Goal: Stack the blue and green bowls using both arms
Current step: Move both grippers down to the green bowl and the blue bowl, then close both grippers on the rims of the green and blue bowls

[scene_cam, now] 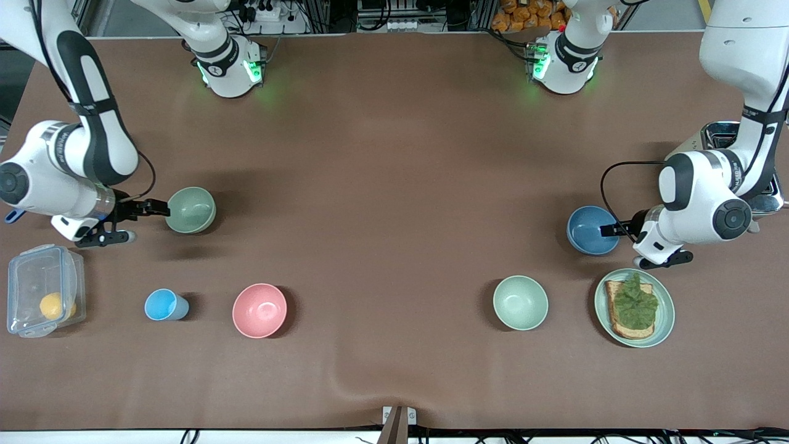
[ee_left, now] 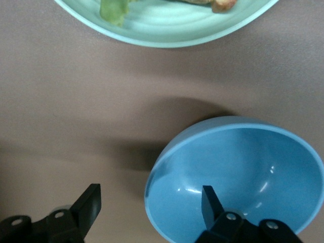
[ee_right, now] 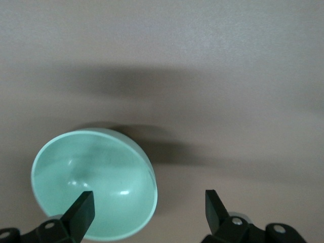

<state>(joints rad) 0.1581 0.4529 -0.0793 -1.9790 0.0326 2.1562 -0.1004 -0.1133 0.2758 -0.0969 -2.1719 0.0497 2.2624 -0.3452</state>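
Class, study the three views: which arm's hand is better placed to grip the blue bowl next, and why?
Left. The left hand is above the blue bowl rim, open. The right hand is at the green bowl.

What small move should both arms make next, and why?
Probably both should lower. The left gripper is open, one finger above the blue bowl and one outside its rim. The right gripper is open above the rim of the green bowl. Neither bowl is gripped yet.

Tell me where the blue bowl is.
The blue bowl sits at the left arm's end, beside the toast plate, its rim below the left gripper's open fingers.
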